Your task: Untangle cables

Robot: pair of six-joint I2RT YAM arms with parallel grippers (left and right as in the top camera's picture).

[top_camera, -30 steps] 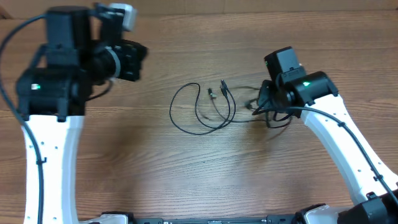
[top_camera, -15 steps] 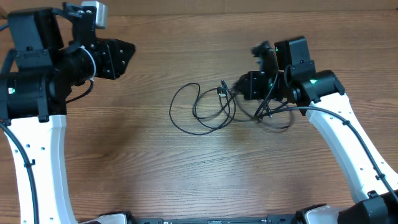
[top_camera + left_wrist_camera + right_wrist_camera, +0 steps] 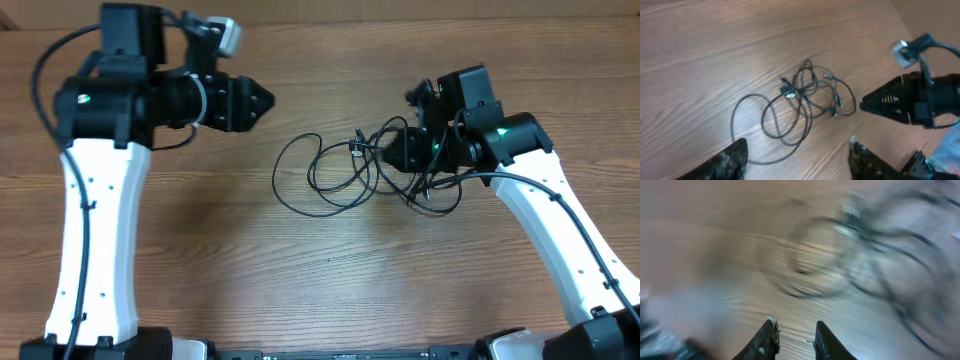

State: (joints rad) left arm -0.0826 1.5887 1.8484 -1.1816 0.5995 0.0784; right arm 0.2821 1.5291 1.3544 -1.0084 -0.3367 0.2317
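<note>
Overhead. The cables (image 3: 338, 178) lie on the wooden table (image 3: 300, 285) near its middle: one wide loop to the left, tighter crossed loops to the right, small plug ends near the top of the bunch. The left pincer (image 3: 268, 100) points toward them from the upper left, well apart from the cords. The right pincer (image 3: 393, 151) sits right at the right-hand edge of the tangle, with cords running beneath it; its jaw gap can't be read from here.

Left wrist. The two mottled fingers (image 3: 732, 161) of the left pincer (image 3: 797, 162) stand wide apart at the lower edge, with nothing between them. The cables (image 3: 800, 100) lie ahead on the table (image 3: 715, 45), the loops overlapping in one knot. The right pincer (image 3: 872, 105) points its tip at the far side of the bunch, just beside it.

Right wrist. Heavily blurred. The right pincer (image 3: 795, 341) shows both fingers (image 3: 766, 341) parted by a narrow gap, bare table (image 3: 705, 250) between them and no cord there. The cables (image 3: 865, 255) smear across the upper right.
</note>
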